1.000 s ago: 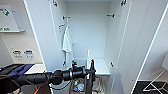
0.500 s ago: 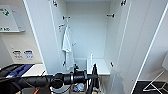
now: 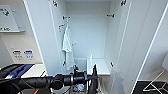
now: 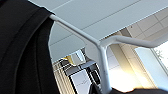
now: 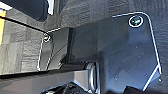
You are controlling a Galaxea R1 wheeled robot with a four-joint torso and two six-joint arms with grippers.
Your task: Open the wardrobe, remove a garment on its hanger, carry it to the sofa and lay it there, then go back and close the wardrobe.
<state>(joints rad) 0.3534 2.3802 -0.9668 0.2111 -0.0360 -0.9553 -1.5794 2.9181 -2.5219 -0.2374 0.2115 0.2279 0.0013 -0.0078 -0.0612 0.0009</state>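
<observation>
On the left of the head view, a pale wall carries a white first-aid cabinet and two small printed signs. Below them lies a blue item beside a white surface.

The left arm enters from the left and extends horizontally across the lower part of the view. Its pincer is positioned in front of the open wardrobe. The black garment hangs at the tip of the pincer, in front of the wardrobe's lower section. In the left wrist view, the white hanger appears close to the camera, and the black fabric covers one of its shoulders. The pincer seems closed on the hanger, though the fingers themselves cannot be made out.

Both wardrobe doors stand open. A white shirt hangs against the left inner wall. A white shelf sits low in the interior.

The right door panel fills the right of the head view. A white chair frame stands at the lower right corner.

The right wrist view faces dark carpet. The state of the right pincer cannot be determined.
</observation>
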